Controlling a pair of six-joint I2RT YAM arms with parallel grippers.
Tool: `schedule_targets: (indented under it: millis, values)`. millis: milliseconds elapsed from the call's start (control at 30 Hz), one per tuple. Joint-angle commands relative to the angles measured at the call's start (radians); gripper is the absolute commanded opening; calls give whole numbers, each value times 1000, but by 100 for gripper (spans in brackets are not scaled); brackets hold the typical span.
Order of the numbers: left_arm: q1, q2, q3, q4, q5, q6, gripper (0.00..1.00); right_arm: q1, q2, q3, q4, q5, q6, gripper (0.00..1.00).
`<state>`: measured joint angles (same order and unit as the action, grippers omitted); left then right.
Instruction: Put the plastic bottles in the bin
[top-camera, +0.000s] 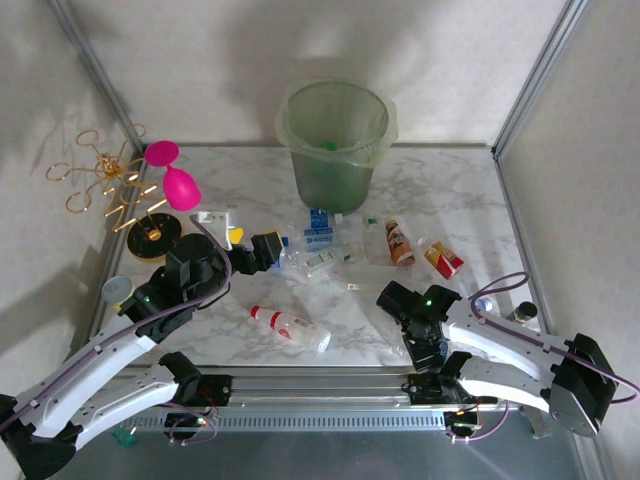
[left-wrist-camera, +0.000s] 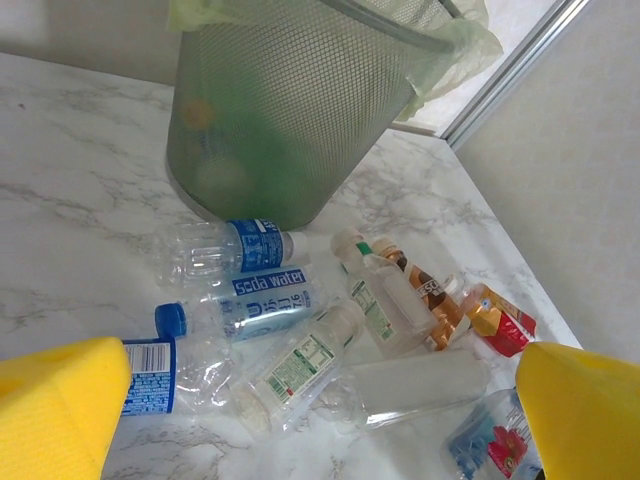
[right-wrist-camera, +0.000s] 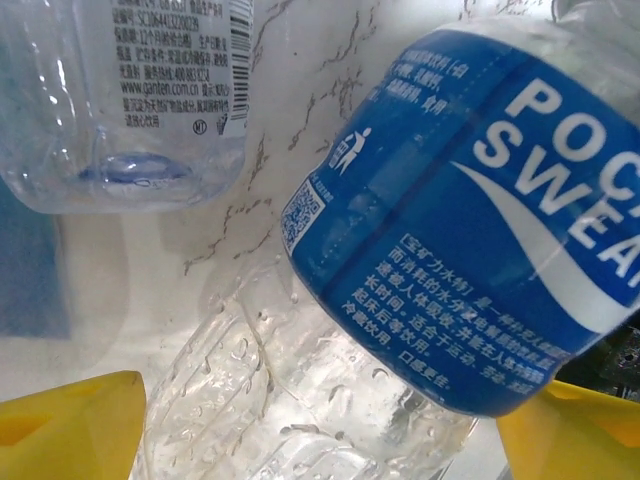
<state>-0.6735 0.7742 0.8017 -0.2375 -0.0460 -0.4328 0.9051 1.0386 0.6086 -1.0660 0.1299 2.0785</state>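
Note:
The bin (top-camera: 335, 150) is a tall pale-green bucket with a liner bag at the table's back centre, seen close in the left wrist view as the bin (left-wrist-camera: 290, 110). Several plastic bottles (top-camera: 320, 245) lie in a heap in front of it. One with a red label (top-camera: 290, 327) lies alone nearer the front. My left gripper (top-camera: 272, 250) hovers at the heap's left edge, open, and the left gripper (left-wrist-camera: 320, 425) has nothing between its yellow fingers. My right gripper (top-camera: 395, 297) is down at the table. The right gripper (right-wrist-camera: 320, 430) has its fingers either side of a clear blue-labelled bottle (right-wrist-camera: 470, 230); contact is unclear.
A pink goblet on a gold wire (top-camera: 170, 180) rack stands at the back left. A brown bottle (top-camera: 400, 243) and a red-and-yellow one (top-camera: 443, 259) lie right of the heap. A blue-capped bottle (top-camera: 485, 303) rests beside the right arm. Walls close in on both sides.

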Motion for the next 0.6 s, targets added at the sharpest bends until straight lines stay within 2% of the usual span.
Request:
schedule_targets:
  millis: [0,167,367,567]
  values:
    - [-8,1,-7,-7,-23,21,99,-13,27,-25,19,33,183,84]
    - [-8,8,-9,-7,-25,23,99,-74,54,-64,113,33,65,75]
    - [-8,19,-11,-10,-32,25,99,-126,139,-57,211,25,-72,73]
    - [-8,32,-12,-12,-41,28,99,-138,230,-17,237,20,-153,68]
